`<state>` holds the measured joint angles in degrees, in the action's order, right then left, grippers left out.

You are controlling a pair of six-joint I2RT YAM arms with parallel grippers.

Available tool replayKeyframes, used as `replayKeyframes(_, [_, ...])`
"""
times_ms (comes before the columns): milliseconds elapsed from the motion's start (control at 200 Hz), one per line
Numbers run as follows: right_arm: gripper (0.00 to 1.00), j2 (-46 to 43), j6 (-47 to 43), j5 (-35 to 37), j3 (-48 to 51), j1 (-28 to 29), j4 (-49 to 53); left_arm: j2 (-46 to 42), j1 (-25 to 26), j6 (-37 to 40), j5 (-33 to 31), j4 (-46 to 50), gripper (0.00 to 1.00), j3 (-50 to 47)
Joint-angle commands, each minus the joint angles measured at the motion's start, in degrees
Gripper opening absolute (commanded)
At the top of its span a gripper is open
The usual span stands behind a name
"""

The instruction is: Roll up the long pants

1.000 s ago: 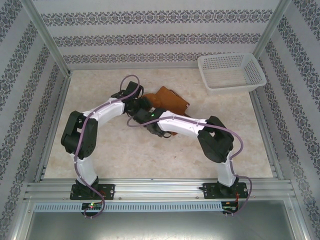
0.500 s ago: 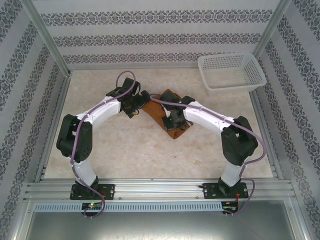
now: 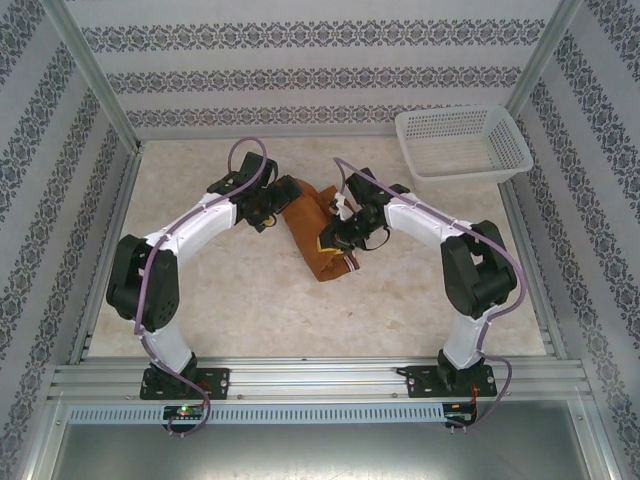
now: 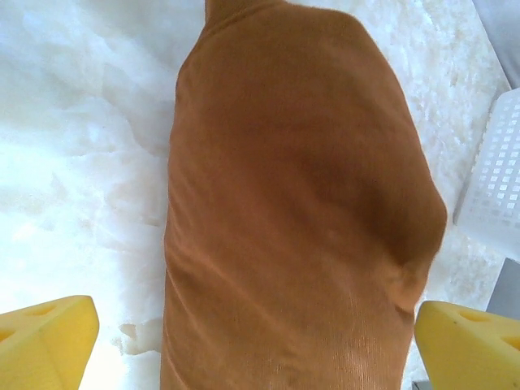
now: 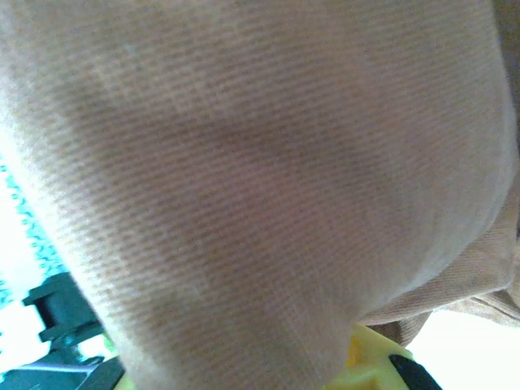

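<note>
long pants [image 3: 312, 245] lie as a partial roll mid-surface [image 3: 250, 300], right end effector [image 3: 345, 232] clenched on a fold, probably to turn the roll over, left end effector [image 3: 270, 207] released wide, straddling the other end, likely ready to steady it.

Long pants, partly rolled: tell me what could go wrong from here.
1. The left fingers stand open on either side of the long pants, so only the right fingers pinch the cloth; the roll may loosen.
2. Cloth crowds the right wrist camera, so that grip may hold just one loose layer.
</note>
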<state>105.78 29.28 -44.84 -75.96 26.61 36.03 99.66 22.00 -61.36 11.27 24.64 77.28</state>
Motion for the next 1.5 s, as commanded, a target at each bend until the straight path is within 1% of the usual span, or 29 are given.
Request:
replayKeyframes(0, [0.0,2.0,1.9,-9.8,-0.1,-1.4,-1.3,-2.1,-0.4,0.4,-1.2,2.1,1.0,-1.7])
replayKeyframes(105, [0.0,3.6,1.8,-10.8,0.1,-3.4,-1.6,-3.3,-0.1,0.4,-0.9,1.6,1.0,-3.6])
replayKeyframes(185, [0.0,4.3,2.8,-11.9,0.6,-4.3,-3.1,-4.6,0.8,0.6,-1.6,-0.1,1.0,-7.0])
replayKeyframes(290, [0.0,4.5,3.6,-12.7,0.7,-4.4,-4.2,-5.1,1.5,0.1,-2.0,-5.6,1.0,-11.8])
replayKeyframes(365, [0.0,4.4,4.0,-13.2,0.4,-4.3,-4.4,-4.5,1.9,0.2,-2.5,-9.2,1.0,-12.8])
replayKeyframes(420, [0.0,4.2,4.2,-13.3,0.4,-4.3,-4.5,-3.8,2.4,0.5,-3.9,-10.6,1.0,-12.3])
replayKeyframes(495, [0.0,3.7,4.3,-13.4,0.4,-4.3,-4.4,-2.5,2.7,0.5,-4.2,-11.9,1.0,-10.6])
replayKeyframes(655, [0.0,3.5,4.2,-13.8,0.7,-4.4,-4.0,-0.5,2.9,-0.3,-4.2,-11.5,1.0,-6.3])
replayKeyframes(789, [0.0,4.0,4.0,-14.1,1.2,-4.5,-4.2,-1.6,3.4,0.0,-4.5,-13.0,1.0,-5.7])
replayKeyframes(889, [0.0,4.1,4.2,-14.8,1.3,-4.5,-4.7,-0.6,3.8,0.9,-4.6,-14.5,1.0,-5.6])
replayKeyframes(1019, [0.0,3.5,4.2,-15.3,1.3,-4.8,-4.2,3.3,4.2,1.2,-3.1,-18.0,1.0,-5.6])
replayKeyframes(1139, [0.0,3.0,4.6,-15.5,0.7,-5.4,-3.6,7.1,5.0,0.8,-2.9,-21.4,1.0,-5.5])
replayKeyframes(1264, [0.0,3.2,3.0,-15.5,-1.0,-5.6,-0.4,11.9,5.5,0.3,-2.1,-24.2,1.0,-3.8])
replayKeyframes(1329, [0.0,3.1,2.0,-15.4,-1.5,-5.8,1.3,14.4,5.6,0.6,-0.4,-24.9,0.99,-2.4])
replayKeyframes(1359, [0.0,3.0,1.5,-15.3,-1.7,-5.9,2.1,15.4,5.6,0.8,0.4,-25.6,0.93,-1.9])
replayKeyframes(1374, [0.0,2.9,1.2,-15.1,-1.8,-6.0,2.5,15.8,5.6,1.0,0.7,-26.2,0.82,-1.9])
replayKeyframes(1384, [0.0,2.9,1.1,-15.0,-1.8,-6.0,2.9,16.0,5.6,1.2,0.9,-26.8,0.73,-1.9])
replayKeyframes(1409, [0.0,2.9,0.5,-14.6,-1.9,-6.2,3.6,16.4,5.6,1.4,1.3,-27.8,0.42,-2.1])
replayKeyframes(1414, [0.0,2.8,0.4,-14.5,-1.9,-6.2,3.8,16.5,5.6,1.4,1.3,-28.0,0.37,-2.1])
replayKeyframes(1419, [0.0,2.8,0.2,-14.4,-2.0,-6.2,4.0,16.5,5.6,1.4,1.4,-28.0,0.34,-2.2])
replayKeyframes(1429, [0.0,2.9,0.0,-14.1,-2.0,-6.3,4.4,16.6,5.6,1.3,1.3,-27.9,0.21,-2.1])
replayKeyframes(1454, [0.0,2.8,-0.6,-13.5,-2.1,-6.5,5.2,17.0,5.5,1.1,1.4,-26.6,0.02,-1.7])
replayKeyframes(1459, [0.0,2.8,-0.7,-13.4,-2.1,-6.5,5.4,17.1,5.6,1.2,1.3,-26.2,0.0,-1.4])
replayKeyframes(1499, [0.0,2.7,-1.6,-12.6,-2.2,-6.6,6.5,17.8,5.4,2.2,1.8,-21.8,0.0,0.9])
